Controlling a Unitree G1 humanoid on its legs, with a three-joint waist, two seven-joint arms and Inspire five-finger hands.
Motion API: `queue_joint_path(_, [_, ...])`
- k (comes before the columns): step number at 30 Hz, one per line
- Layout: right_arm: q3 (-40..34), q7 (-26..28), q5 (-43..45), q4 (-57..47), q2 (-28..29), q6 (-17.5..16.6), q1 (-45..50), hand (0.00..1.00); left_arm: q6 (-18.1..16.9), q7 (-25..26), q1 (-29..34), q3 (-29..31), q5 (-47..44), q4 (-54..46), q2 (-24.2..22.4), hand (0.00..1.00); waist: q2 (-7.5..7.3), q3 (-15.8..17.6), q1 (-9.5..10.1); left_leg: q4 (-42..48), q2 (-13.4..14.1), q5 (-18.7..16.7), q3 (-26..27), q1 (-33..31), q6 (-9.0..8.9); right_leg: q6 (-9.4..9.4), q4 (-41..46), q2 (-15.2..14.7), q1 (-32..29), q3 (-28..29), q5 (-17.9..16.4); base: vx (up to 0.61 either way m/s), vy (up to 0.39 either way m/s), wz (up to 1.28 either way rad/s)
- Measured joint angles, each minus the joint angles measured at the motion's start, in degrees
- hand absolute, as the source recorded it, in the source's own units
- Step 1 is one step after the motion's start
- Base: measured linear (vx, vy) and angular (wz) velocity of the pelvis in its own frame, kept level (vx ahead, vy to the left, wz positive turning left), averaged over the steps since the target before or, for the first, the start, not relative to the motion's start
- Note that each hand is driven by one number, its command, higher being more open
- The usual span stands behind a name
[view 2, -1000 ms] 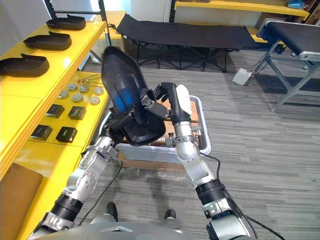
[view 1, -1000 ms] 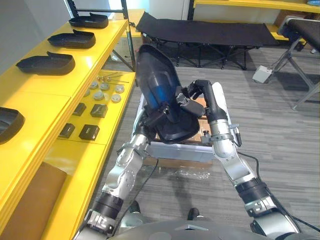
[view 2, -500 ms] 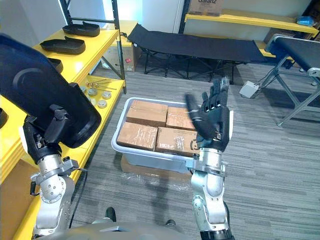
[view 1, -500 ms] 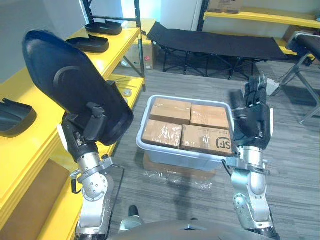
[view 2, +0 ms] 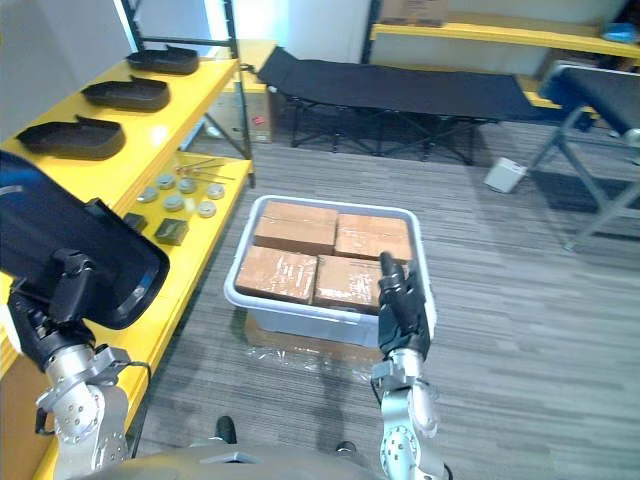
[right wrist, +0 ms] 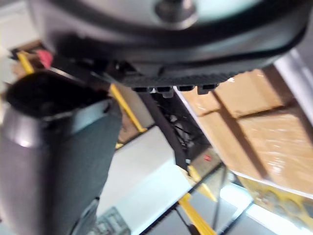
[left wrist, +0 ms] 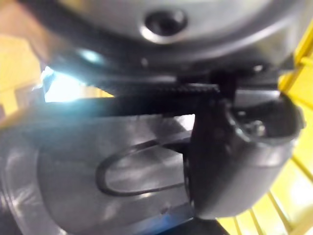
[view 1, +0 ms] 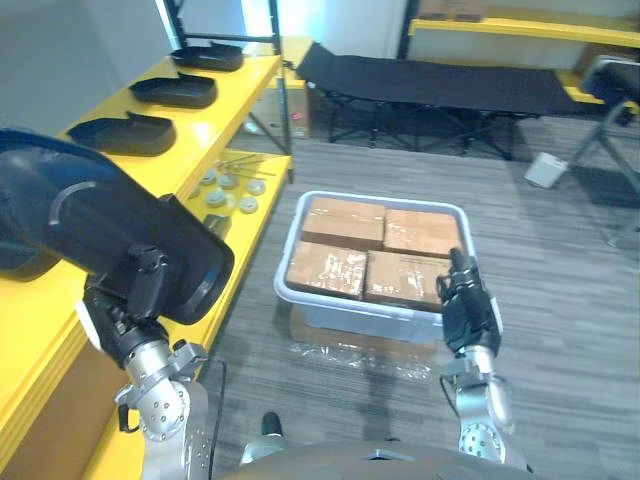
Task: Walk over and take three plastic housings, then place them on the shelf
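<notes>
A second ago both hands held the housing (view 1: 100, 235) together in front of the robot. Now the left hand (view 1: 135, 300) alone grips it, out at the robot's left side, by the yellow shelf (view 1: 245, 80). Half a second ago the housing stood high and nearly upright. Now it is lower and lies more flat, its long end toward the shelf. The right hand (view 1: 468, 310) has let go and come down. Its fingers are straight, before the near right corner of the bin (view 1: 345, 315).
</notes>
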Motion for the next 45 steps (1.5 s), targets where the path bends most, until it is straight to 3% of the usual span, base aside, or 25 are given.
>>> queue_joint_path(2, [1.4, 0.5, -0.1, 0.2, 0.1, 0.3, -0.4, 1.0, -0.2, -0.6, 1.8, 2.0, 0.0, -2.3, -1.0, 0.0, 0.83, -0.1, 0.55, -0.1, 0.3, 0.0, -0.8, -1.8, 0.75, 0.28, 0.1, 0.4, 1.7, -5.1, -0.4, 0.01, -0.039, 1.38])
queue_joint_path(4, [1.6, 0.6, -0.9, -0.1, -0.1, 0.3, -0.5, 1.0, -0.4, -3.0, 1.8, 2.8, -0.2, -2.6, -0.9, 0.0, 0.87, 0.0, -0.04, 3.0, 1.9, -1.8, 6.1, -4.0, 4.28, 0.92, 0.6, 0.4, 5.1, -14.4, -1.3, 0.03, -0.057, 2.32])
queue_joint_path(5, [1.2, 0.5, -2.4, -0.5, -0.7, 0.3, -0.7, 1.0, -1.1, -5.0, 2.0, 2.7, -0.4, -2.3, -0.7, 0.0, 0.88, 0.1, -0.53, 5.5, 3.6, -2.4, 12.6, -5.1, 5.52, 1.56, 1.9, 0.0, 7.0, -20.2, -2.6, 0.03, -0.029, 2.32])
queue_joint_path(7, [0.5, 0.4, -4.5, -1.0, -4.0, -0.1, -1.5, 1.0, -3.5, -6.2, 2.5, 2.7, -1.1, -1.0, -0.7, 0.0, 2.08, 0.2, 0.21, 8.0, 5.3, -1.3, 19.2, -6.8, 5.58, 3.61, 7.1, -2.3, 9.5, -27.4, -6.8, 0.07, 0.076, 2.27])
queue_joint_path(10, [1.2, 1.3, -4.6, -0.3, -4.9, -0.3, -3.7, 1.0, -5.3, -5.6, 5.2, 4.0, -2.2, -1.0, -0.7, 0.0, 2.56, 0.4, 2.62, 7.7, 4.5, 1.1, 19.1, -6.7, 5.52, 4.03, 10.6, -4.4, 9.3, -27.8, -9.3, 0.07, 0.113, 0.5])
queue_joint_path(13, [5.7, 1.7, -7.1, -0.1, -3.7, -1.4, -6.5, 1.0, -5.3, -5.6, 6.5, 4.9, -2.4, -1.0, -0.7, 0.0, 1.41, 1.2, 3.52, 7.3, 3.2, 1.6, 19.9, -5.9, 6.3, 4.22, 11.1, -5.6, 9.4, -27.0, -9.2, 0.06, 0.096, -0.1])
queue_joint_path(17, [9.9, -2.2, -15.1, -0.4, -2.7, -2.4, -11.2, 1.0, -5.3, -11.2, 5.1, 2.7, -2.6, -1.1, -0.4, 0.0, -0.47, 2.4, 3.79, 6.5, 1.6, 1.4, 20.5, -4.8, 6.84, 4.58, 12.4, -7.6, 9.5, -26.6, -9.2, 0.04, 0.104, -0.02])
queue_joint_path(20, [8.8, -5.9, -16.8, -0.7, -1.9, -2.4, -13.3, 1.0, -5.3, -14.7, 1.7, 1.9, -2.6, -1.1, 1.3, 0.0, -1.91, 3.5, 4.14, 9.4, -0.3, -1.5, 20.2, -5.8, 7.65, 4.86, 17.5, -12.1, 9.2, -27.2, -12.4, 0.04, 0.128, 0.21])
queue_joint_path(21, [7.7, -6.9, -16.9, -1.1, -1.7, -2.3, -13.6, 1.0, -5.3, -15.1, -0.6, 1.9, -2.3, -1.2, 2.7, 0.0, -2.55, 4.5, 4.24, 11.5, -1.3, -3.1, 19.7, -6.4, 8.11, 4.26, 21.1, -14.8, 9.1, -27.3, -14.3, 0.08, 0.172, 0.44])
queue_joint_path(22, [6.2, -8.4, -17.0, -1.9, -1.6, -2.4, -13.7, 1.0, -5.3, -15.2, -3.2, 2.1, -1.8, -2.0, 4.4, 0.0, -3.53, 5.6, 4.3, 14.5, -3.0, -5.5, 19.3, -7.3, 8.93, 1.39, 25.4, -18.1, 8.9, -27.4, -16.4, 0.13, 0.205, 0.59])
queue_joint_path(23, [5.3, -9.3, -17.0, -2.3, -1.7, -2.4, -13.6, 1.0, -5.4, -15.4, -3.9, 2.1, -1.8, -2.9, 4.8, 0.0, -3.75, 6.0, 3.41, 15.5, -4.3, -6.8, 18.3, -7.6, 9.37, -2.84, 30.1, -20.2, 8.2, -24.1, -14.8, 0.16, 0.231, 0.77])
queue_joint_path(24, [4.4, -9.8, -16.9, -2.3, -1.7, -2.4, -13.5, 1.0, -5.4, -15.9, -4.8, 2.0, -1.3, -3.1, 5.0, 0.0, -3.73, 6.1, 2.39, 15.7, -5.3, -7.4, 16.7, -7.7, 10.03, -5.34, 34.6, -21.7, 6.1, -19.1, -12.3, 0.17, 0.237, 0.94])
queue_joint_path(25, [2.7, -10.2, -16.9, -2.4, -1.7, -2.4, -13.5, 1.0, -5.5, -15.9, -6.0, 1.5, 0.1, -3.1, 6.4, 0.0, -3.8, 6.2, 1.74, 14.4, -6.5, -7.7, 14.5, -6.8, 10.32, -5.35, 40.8, -22.6, 2.7, -10.0, -8.1, 0.18, 0.189, 1.08])
queue_joint_path(26, [1.5, -10.5, -16.9, -3.5, -1.3, -2.4, -13.5, 1.0, -5.6, -15.3, -7.1, 1.5, 0.5, -3.1, 8.5, 0.0, -4.23, 6.3, 0.85, 12.3, -6.9, -7.6, 12.0, -6.1, 10.72, -3.39, 45.4, -21.2, -0.7, -3.8, -10.0, 0.17, 0.087, 0.84])
queue_joint_path(27, [1.4, -10.4, -17.0, -4.4, -1.3, -2.4, -13.5, 1.0, -5.6, -14.9, -7.7, 1.5, 0.4, -3.0, 9.0, 0.0, -4.33, 6.6, 0.8, 11.2, -7.1, -7.4, 11.2, -5.4, 10.99, -2.69, 47.2, -20.1, -2.6, -1.8, -12.7, 0.17, 0.01, 0.63])
queue_joint_path(28, [1.5, -10.3, -18.1, -6.6, -1.5, -2.4, -13.5, 1.0, -5.7, -14.2, -8.4, 1.6, 0.2, -2.9, 8.9, 0.0, -3.73, 7.1, 0.68, 9.2, -7.1, -7.3, 9.8, -3.5, 11.11, -3.41, 47.7, -17.2, -5.4, 0.0, -16.7, 0.17, 0.01, 0.4])
queue_joint_path(29, [1.3, -10.4, -19.6, -9.1, -1.5, -2.5, -13.4, 1.0, -5.7, -13.7, -8.8, 1.5, 0.0, -2.9, 8.8, 0.0, -3.1, 7.5, 0.25, 8.0, -7.0, -7.4, 8.1, -1.9, 11.09, -4.05, 44.9, -14.2, -7.4, 0.9, -18.6, 0.21, 0.022, 0.51])
queue_joint_path(31, [0.4, -11.2, -22.1, -12.3, -1.7, -3.1, -13.3, 1.0, -5.7, -13.4, -10.1, 1.2, 0.0, -2.9, 8.8, 0.0, -2.73, 7.4, -0.98, 7.6, -7.0, -7.4, 5.4, -1.3, 10.98, -4.11, 39.7, -10.4, -10.4, 4.1, -18.9, 0.19, -0.013, 0.76])
queue_joint_path(33, [-1.7, -14.9, -26.3, -15.6, -1.9, -5.0, -13.3, 1.0, -6.2, -13.4, -12.7, -1.3, -0.3, -2.5, 8.9, 0.0, -2.63, 7.4, -2.72, 7.6, -7.0, -7.1, 1.6, -1.3, 9.76, -2.09, 31.3, -6.4, -12.9, 10.3, -17.2, 0.25, -0.098, 1.24])
queue_joint_path(35, [-3.5, -18.3, -29.6, -16.4, -1.9, -5.8, -14.1, 1.0, -6.5, -13.7, -13.0, -3.3, -0.4, -2.5, 9.0, 0.0, -4.34, 6.4, -2.65, 7.4, -8.2, -7.5, -0.3, -0.5, 8.31, -1.53, 23.3, -6.3, -12.7, 10.5, -12.2, 0.26, -0.165, 0.86])
queue_joint_path(36, [-4.0, -19.5, -30.7, -16.4, -2.5, -5.8, -15.6, 1.0, -6.5, -13.8, -13.0, -3.7, -0.4, -2.4, 8.7, 0.0, -5.19, 5.7, -2.43, 7.9, -8.9, -7.8, -1.6, 0.0, 6.88, -0.17, 20.3, -6.1, -11.4, 11.0, -7.2, 0.29, -0.214, 0.45])
queue_joint_path(38, [-4.1, -19.4, -30.9, -16.4, -5.7, -6.1, -19.2, 1.0, -6.5, -14.1, -12.4, -4.4, -1.1, -3.1, 8.2, 0.0, -2.65, 5.0, -1.19, 9.8, -6.0, -8.8, -2.2, -0.2, 5.29, -1.18, 13.5, -2.5, -7.5, 9.3, -5.1, 0.25, -0.168, 0.13])
queue_joint_path(40, [-4.1, -19.1, -30.9, -16.4, -7.3, -6.1, -22.7, 1.0, -6.5, -14.3, -13.1, -4.7, -2.2, -3.9, 8.3, 0.0, -1.79, 4.7, -0.72, 11.8, -4.2, -9.7, -2.4, -1.3, 4.23, -2.09, 8.8, 0.0, -5.1, 8.4, -3.3, 0.18, -0.153, 0.03])
queue_joint_path(45, [-5.8, -17.9, -29.0, -16.4, -7.6, -6.6, -25.4, 1.0, -6.4, -14.6, -14.0, -7.5, -1.5, -6.5, 6.1, 0.0, -1.31, 4.4, -0.63, 12.4, -2.7, -10.0, -2.8, -1.5, 3.72, -2.69, 6.2, 2.0, -3.1, 7.1, -3.3, 0.11, -0.111, 0.13])
